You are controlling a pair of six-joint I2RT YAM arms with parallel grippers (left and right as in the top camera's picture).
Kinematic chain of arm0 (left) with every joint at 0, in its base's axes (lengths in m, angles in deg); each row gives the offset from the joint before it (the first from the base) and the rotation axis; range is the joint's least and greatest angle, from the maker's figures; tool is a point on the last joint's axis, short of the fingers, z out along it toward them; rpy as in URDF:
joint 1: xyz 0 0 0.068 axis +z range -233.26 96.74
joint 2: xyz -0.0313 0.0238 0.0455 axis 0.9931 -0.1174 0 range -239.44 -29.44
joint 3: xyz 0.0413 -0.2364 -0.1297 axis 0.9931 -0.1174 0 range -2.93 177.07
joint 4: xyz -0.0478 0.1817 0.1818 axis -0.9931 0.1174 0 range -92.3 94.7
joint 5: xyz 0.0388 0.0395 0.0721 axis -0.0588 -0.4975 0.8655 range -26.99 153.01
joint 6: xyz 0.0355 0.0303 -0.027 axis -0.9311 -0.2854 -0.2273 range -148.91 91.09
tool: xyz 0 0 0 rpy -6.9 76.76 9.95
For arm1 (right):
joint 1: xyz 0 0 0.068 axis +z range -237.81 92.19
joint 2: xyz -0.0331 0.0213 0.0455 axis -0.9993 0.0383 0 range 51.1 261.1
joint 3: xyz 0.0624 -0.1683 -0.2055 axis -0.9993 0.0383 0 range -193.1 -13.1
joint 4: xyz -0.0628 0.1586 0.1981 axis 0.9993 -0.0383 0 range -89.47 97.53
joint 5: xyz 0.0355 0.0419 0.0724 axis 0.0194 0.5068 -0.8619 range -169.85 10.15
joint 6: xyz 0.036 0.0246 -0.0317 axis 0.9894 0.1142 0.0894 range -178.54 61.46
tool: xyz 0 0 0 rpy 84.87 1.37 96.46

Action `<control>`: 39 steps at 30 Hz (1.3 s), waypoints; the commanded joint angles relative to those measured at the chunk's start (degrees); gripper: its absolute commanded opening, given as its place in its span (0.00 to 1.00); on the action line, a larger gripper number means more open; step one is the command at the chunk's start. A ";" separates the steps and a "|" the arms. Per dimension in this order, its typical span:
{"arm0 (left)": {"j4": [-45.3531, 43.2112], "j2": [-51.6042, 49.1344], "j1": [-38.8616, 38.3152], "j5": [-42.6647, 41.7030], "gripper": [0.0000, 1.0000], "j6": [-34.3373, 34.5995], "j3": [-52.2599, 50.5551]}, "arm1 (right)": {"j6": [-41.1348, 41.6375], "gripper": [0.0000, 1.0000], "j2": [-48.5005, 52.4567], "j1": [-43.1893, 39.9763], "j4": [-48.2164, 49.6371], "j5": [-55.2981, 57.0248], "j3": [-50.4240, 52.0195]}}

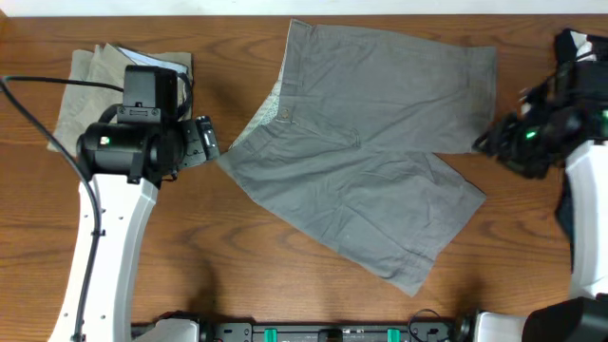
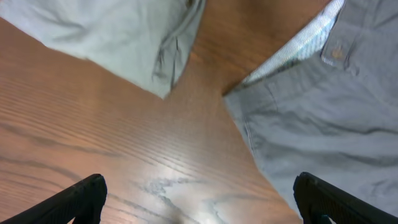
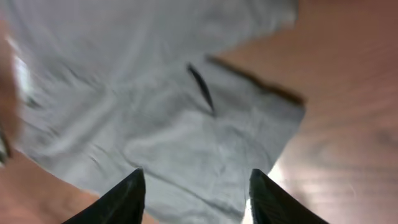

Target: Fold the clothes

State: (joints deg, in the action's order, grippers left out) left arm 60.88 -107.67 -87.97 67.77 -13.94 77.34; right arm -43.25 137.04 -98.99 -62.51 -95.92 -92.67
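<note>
At 10 o'clock on the table [image 1: 285, 275] lie beige shorts [image 1: 90, 90]; the left gripper [image 1: 205, 141], fingers [image 2: 81, 199] spread wide over the bare table, sits at 9 o'clock of the grey shorts [image 1: 370, 152], which are spread flat mid-table. Only the left wrist view resolves their striped waistband lining [image 2: 298, 46]; at 3 o'clock the right gripper [image 3: 196, 196] hangs over a leg [image 3: 186, 124], fingers apart, empty.

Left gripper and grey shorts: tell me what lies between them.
Only bare table. The left wrist view shows wood alone between the open left gripper and the grey shorts.
</note>
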 commanded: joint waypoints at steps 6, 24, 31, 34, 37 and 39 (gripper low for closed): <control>-0.31 -6.78 0.09 -1.40 0.98 0.83 -4.04 | 4.68 0.48 0.70 9.03 9.46 3.45 20.85; -3.30 -13.29 0.09 -1.40 0.98 0.79 -4.04 | 19.82 0.04 1.53 4.94 38.25 25.07 41.92; -3.30 -13.29 0.09 -1.40 0.99 0.81 -4.04 | 14.19 0.06 1.49 -2.03 44.41 19.02 40.26; -2.80 -13.29 0.09 -1.40 0.99 0.79 -4.04 | 7.37 0.10 1.03 -3.72 42.36 10.45 37.00; -1.60 -13.29 0.09 -1.40 1.00 0.79 -4.04 | 7.13 0.14 -1.07 -6.21 34.86 4.26 32.06; -0.83 -13.29 0.09 -1.66 1.00 0.76 -4.07 | 7.13 0.20 -2.89 -7.48 30.45 0.52 29.66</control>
State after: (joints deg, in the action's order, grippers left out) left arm 59.17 -120.85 -87.97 66.35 -13.68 73.41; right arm -33.44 137.25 -104.67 -29.70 -87.42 -59.21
